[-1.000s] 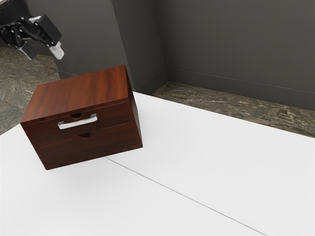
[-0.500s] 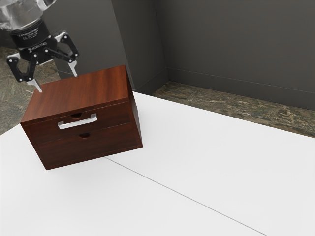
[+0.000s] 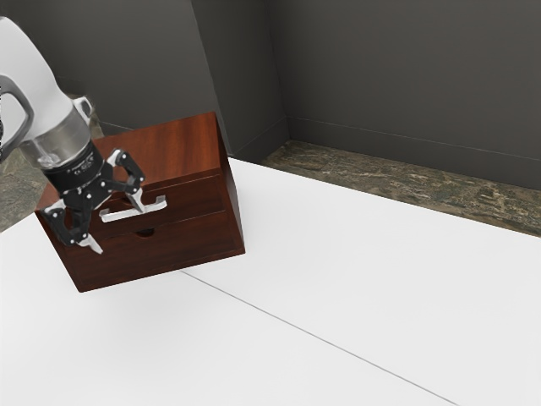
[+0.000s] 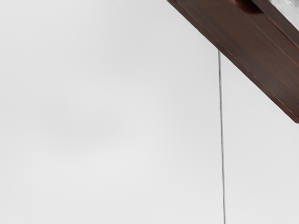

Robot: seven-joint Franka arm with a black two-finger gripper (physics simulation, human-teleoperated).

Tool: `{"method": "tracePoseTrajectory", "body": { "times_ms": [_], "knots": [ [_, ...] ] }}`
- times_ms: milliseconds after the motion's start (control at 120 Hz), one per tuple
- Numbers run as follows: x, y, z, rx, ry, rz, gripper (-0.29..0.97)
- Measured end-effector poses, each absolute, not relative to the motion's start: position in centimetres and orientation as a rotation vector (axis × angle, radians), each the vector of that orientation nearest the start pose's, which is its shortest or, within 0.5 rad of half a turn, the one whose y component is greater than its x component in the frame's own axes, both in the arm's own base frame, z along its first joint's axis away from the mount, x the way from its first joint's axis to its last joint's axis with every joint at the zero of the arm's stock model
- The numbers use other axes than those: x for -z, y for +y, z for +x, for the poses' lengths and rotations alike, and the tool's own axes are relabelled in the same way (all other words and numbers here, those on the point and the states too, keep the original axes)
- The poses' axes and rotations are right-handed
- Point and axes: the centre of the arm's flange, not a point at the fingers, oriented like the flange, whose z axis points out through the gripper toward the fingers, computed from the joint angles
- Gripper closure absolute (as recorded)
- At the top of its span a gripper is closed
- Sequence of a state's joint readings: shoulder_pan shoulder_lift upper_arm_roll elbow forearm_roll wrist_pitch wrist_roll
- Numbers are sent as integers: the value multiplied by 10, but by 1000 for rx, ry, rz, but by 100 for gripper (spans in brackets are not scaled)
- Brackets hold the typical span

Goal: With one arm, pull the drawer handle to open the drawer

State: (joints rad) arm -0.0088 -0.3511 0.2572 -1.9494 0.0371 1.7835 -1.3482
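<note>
We see a dark wooden cabinet [image 3: 182, 161] standing on the white desk [image 3: 355, 288], toward the exterior view's left, with two drawers in its front. Both the top drawer [image 3: 190, 196] and the lower drawer [image 3: 182, 241] sit flush with the front, so nothing inside either can be seen. The silver drawer handle [image 3: 152, 203] lies across the top drawer. The lower drawer has only a small dark notch [image 3: 145, 232] at its upper edge.

Our arm [image 3: 51, 127] comes down from the upper left, and the jaws are spread wide, holding nothing, right in front of the cabinet's face. One fingertip [image 3: 135, 199] is at the handle's bar, and we cannot tell whether it touches. The other fingertip [image 3: 91, 245] is lower, over the lower drawer's front. The hand hides part of the handle's middle.

On the black collar [image 3: 80, 165] of the wrist there are pale marks too small for us to read.

In the wrist view the cabinet's front [image 4: 252, 46] is cut off at a corner, above the desk [image 4: 117, 130] and its thin seam [image 4: 220, 140].
</note>
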Motion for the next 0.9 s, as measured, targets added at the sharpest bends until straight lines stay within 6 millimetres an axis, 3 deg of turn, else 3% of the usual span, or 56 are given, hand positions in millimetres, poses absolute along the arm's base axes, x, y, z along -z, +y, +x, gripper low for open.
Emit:
{"method": "tracePoseTrajectory", "body": {
  "times_ms": [350,508,900],
  "knots": [
    [-617,152,444,-278,2313,1761,3],
    [-614,162,424,-359,2347,1605,3],
    [-586,172,427,-443,2395,1400,3]
  ]
}}
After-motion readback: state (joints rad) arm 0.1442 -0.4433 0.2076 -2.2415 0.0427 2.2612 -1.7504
